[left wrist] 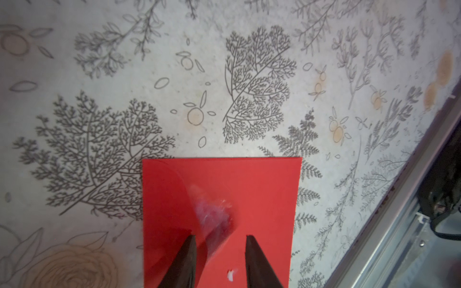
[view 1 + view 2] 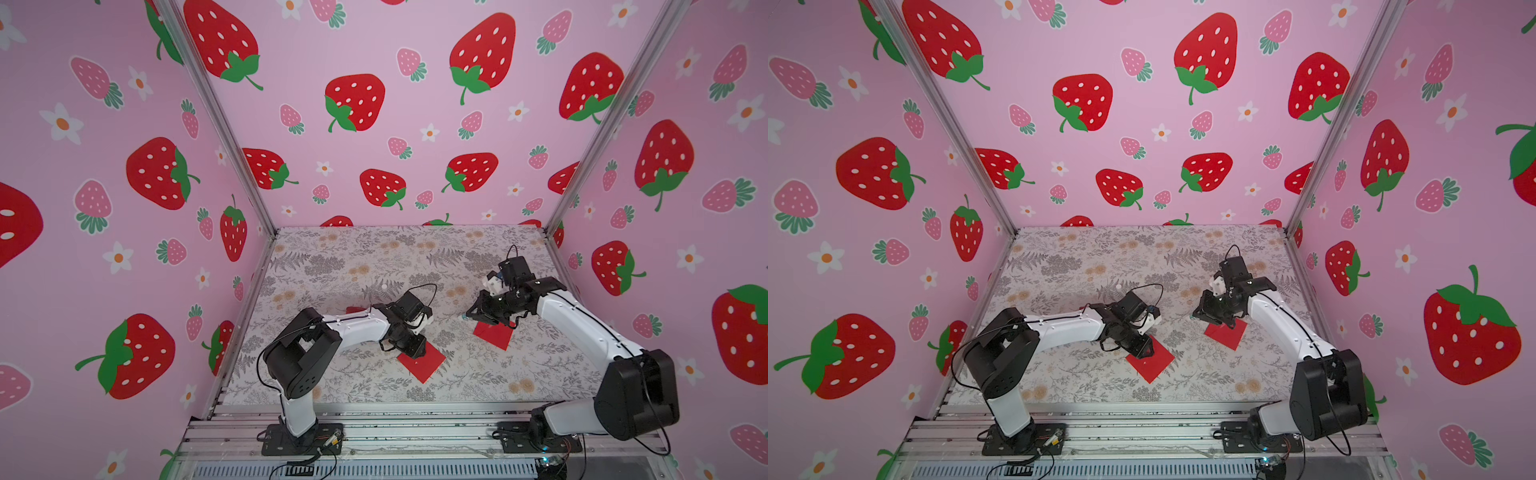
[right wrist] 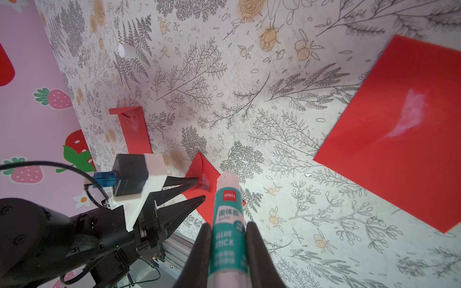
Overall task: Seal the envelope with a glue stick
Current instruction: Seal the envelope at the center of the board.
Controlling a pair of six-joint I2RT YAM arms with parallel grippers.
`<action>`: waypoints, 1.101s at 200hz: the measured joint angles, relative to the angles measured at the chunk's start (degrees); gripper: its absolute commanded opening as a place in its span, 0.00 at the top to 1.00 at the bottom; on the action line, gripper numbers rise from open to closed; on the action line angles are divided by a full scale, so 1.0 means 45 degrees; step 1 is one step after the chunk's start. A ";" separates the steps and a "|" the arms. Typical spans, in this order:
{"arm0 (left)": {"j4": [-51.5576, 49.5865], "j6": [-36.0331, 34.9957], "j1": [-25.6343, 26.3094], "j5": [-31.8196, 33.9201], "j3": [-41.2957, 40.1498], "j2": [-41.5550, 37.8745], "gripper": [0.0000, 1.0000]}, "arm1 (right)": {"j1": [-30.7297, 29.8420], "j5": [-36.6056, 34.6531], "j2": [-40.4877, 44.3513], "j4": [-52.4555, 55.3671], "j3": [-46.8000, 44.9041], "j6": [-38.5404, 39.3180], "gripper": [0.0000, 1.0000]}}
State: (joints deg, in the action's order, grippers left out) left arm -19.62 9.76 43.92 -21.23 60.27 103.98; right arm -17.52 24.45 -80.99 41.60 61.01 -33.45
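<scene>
**Glue stick clenched in the right tool, left tool parted over a red envelope**

Glue stick (image 3: 227,199) sits clamped between the two dark fingers of the right tool (image 3: 228,225). Its teal label runs through the grip and its pale rounded end pokes out past the fingertips. In both top views this tool is right of centre in the frame, over the upper left edge of a second red envelope (image 2: 494,334) that lies flat on the flower-printed desk (image 2: 357,266) and bears a whitish smear.

The left tool (image 1: 220,237) is released: its fingers stand apart with nothing between them. They point down at a red envelope (image 1: 262,189) just below the middle of the frame in both top views. A shiny, whitish glue smear (image 1: 212,212) shows on this envelope just ahead of the fingertips. Whether the fingertips touch the paper cannot be told.

A third red envelope (image 3: 134,129) lies left of centre, mostly hidden behind the left arm in the top views, with one end turned up. A small white cylinder (image 2: 384,286) rests alone on the desk above it in the frame.
</scene>
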 measured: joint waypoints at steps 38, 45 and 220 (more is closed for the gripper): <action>-0.0034 0.0170 -0.0393 -0.0364 -0.0005 0.0131 0.85 | -0.0049 -0.0010 -0.0005 0.0005 0.0000 0.0005 1.00; -0.0063 0.0146 -0.0408 -0.0359 -0.0005 0.0131 0.85 | -0.0049 -0.0010 -0.0010 0.0010 0.0005 0.0005 1.00; -0.2045 -0.0238 0.1719 0.4541 0.1069 0.0393 0.90 | -0.0049 0.0049 -0.0112 -0.0058 0.0165 0.0389 1.00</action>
State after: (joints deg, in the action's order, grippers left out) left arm -28.82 8.69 51.66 -0.80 65.08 105.75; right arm -17.74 24.67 -81.49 41.34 61.76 -31.70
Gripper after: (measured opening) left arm 0.091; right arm 0.213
